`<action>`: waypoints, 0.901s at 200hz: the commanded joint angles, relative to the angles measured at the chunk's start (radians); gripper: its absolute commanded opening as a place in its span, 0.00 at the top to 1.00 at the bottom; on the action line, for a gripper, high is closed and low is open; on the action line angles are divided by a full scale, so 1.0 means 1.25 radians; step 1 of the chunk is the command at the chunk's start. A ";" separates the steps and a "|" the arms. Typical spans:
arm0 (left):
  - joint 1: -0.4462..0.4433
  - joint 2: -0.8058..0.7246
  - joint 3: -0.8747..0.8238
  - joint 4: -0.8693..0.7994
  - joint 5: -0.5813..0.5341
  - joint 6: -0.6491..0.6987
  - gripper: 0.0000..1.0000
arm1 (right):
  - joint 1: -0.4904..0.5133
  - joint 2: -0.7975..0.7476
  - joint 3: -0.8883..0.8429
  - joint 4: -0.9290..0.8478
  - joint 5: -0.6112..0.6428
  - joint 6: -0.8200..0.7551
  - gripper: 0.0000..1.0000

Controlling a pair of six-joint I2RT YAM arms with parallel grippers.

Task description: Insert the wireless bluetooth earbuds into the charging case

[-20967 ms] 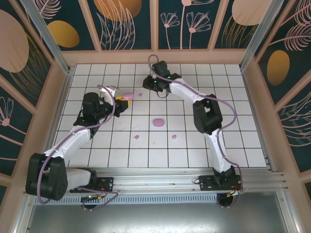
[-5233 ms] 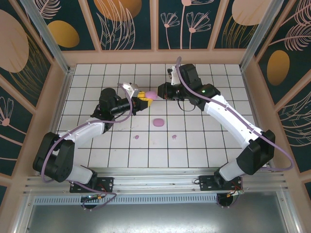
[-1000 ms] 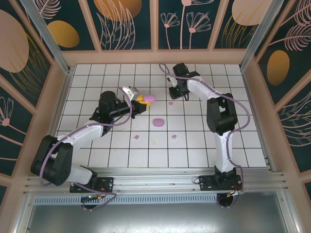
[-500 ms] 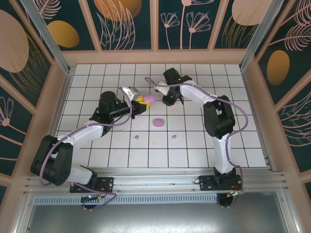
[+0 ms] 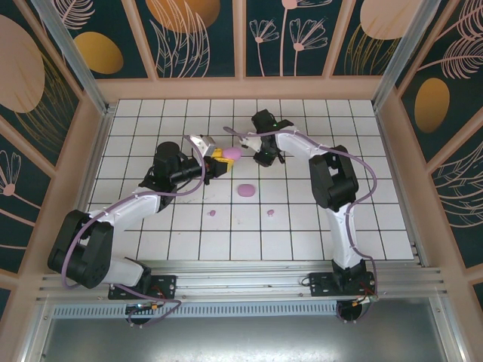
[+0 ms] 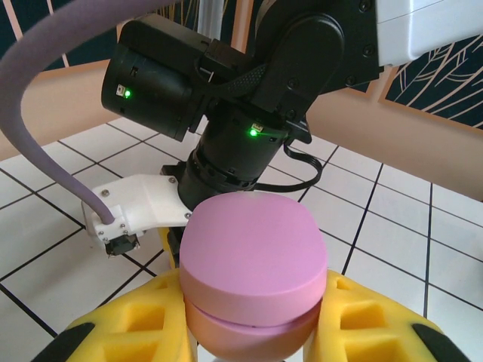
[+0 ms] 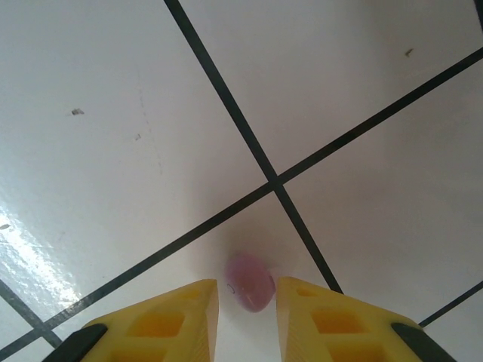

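Near the far middle of the white tiled table point(image 5: 362, 226), a lilac oval plastic charging case point(image 6: 253, 249) is clamped between the left gripper's point(image 5: 219, 157) yellow fingers. A tiny lilac plastic earbud point(image 7: 250, 280) lying on a tile is closely straddled by the right gripper point(image 7: 247, 298); whether it is pinched cannot be told. Another earbud point(image 5: 212, 213), a third earbud point(image 5: 270, 213) and a second lilac case point(image 5: 246, 190) are seen nearer the bases.

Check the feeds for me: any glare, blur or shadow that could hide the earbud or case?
Right wrist: glare streaks the tile at lower left, clear of the earbud, which sits slightly soft between the yellow fingers. Left wrist: the charging case is sharp, the purple cable at upper left blurred. Top external: evenly lit, no strong glare.
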 commanded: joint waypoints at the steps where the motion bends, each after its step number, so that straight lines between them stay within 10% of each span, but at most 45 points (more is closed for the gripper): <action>1: 0.000 0.013 0.017 -0.001 -0.001 0.010 1.00 | -0.003 0.026 0.024 -0.022 0.023 -0.018 0.74; 180: 0.001 0.019 0.014 0.004 -0.002 0.008 1.00 | -0.014 0.081 0.107 -0.056 0.038 0.074 0.91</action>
